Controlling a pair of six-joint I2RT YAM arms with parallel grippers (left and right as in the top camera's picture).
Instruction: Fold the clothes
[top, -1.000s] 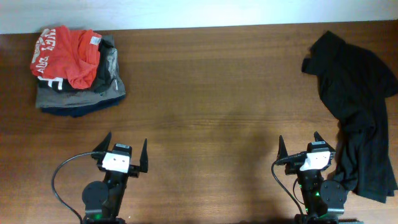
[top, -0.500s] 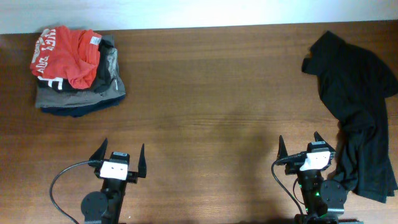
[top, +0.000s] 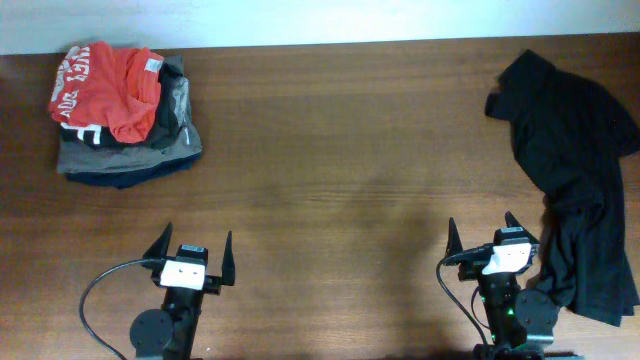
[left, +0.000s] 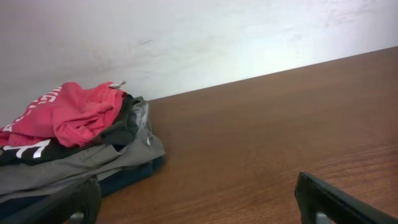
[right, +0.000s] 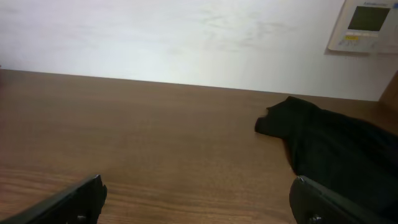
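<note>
Two grippers, both mine, both at the table's (top: 330, 200) near edge. Left gripper (top: 198, 238) has its jaws spread wide, nothing between them, with bare wood, the clothes stack and the wall showing in the left wrist view (left: 198, 186). Right gripper (top: 481, 225) is the same: released, gripping nothing, with the tabletop between the fingers (right: 198, 186).

Garments on the table: five.
- One stack of four sits at the table's far-left corner.
- The red-orange T-shirt (top: 110, 85) is on top of it, bunched rather than flat, with white lettering showing at its left side. From my left wrist it sits far left (left: 74, 115), well apart from my fingers.
- Under it lies one black top with white letters (top: 88, 131).
- Below that is one grey garment (top: 120, 155).
- One navy garment (top: 120, 179) is at the bottom, touching the table.
- One loose black garment (top: 575, 170) sprawls unfolded along the table's right edge, from the far side to the near side. Its near end lies just beside my right arm, and whether they touch I cannot tell. It also shows in the right wrist view (right: 336, 146).

One white wall panel (right: 367, 25) with a small screen hangs beyond the table's far-right side.
</note>
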